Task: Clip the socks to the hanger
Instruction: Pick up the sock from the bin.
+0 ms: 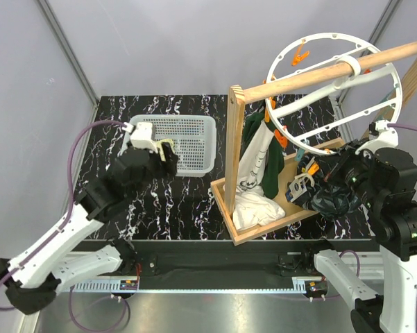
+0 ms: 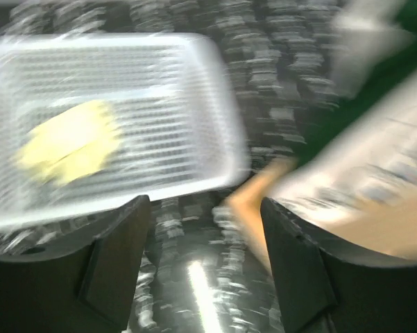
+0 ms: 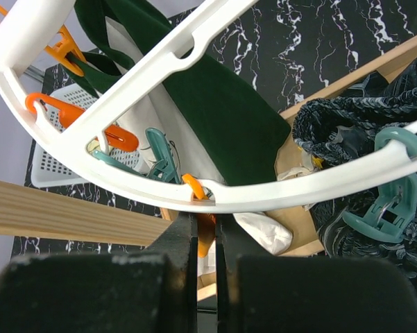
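The right claw reaches up under the hanger, its black fingers pressed together on a slim orange peg at the rim. The hanger is a white plastic ring with slotted spokes. Smooth orange and teal pegs dangle from it, and it hangs from a pale wooden rod. Beside it droops a soft dark green-and-white garment.

The left arm stretches high over the black marbled table. Its claw is spread wide and holds nothing, just short of a white mesh plastic basket. A pale yellow sock, blurred, lies crumpled inside.
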